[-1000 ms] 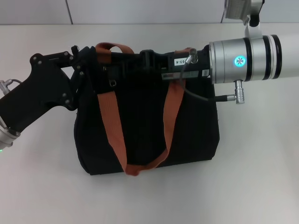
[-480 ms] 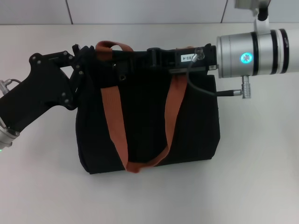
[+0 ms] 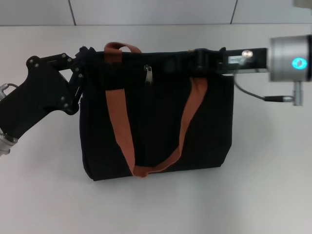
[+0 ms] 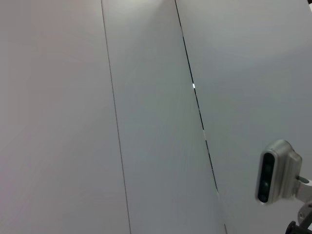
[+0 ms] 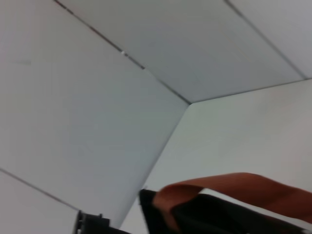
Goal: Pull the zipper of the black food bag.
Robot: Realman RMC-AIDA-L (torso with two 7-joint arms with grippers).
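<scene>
Black boxy fabric food bag (image 3: 156, 141) sits mid-frame on the white worktop (image 3: 263, 195). Left hand (image 3: 80, 68) grips its upper-left corner; right hand (image 3: 202, 61) is at the top edge, can't tell its grip. Silver zipper tab (image 3: 148, 74) dangles free.

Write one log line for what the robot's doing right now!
left gripper: at black food bag corner | right gripper: along top edge | zipper: hanging free
</scene>
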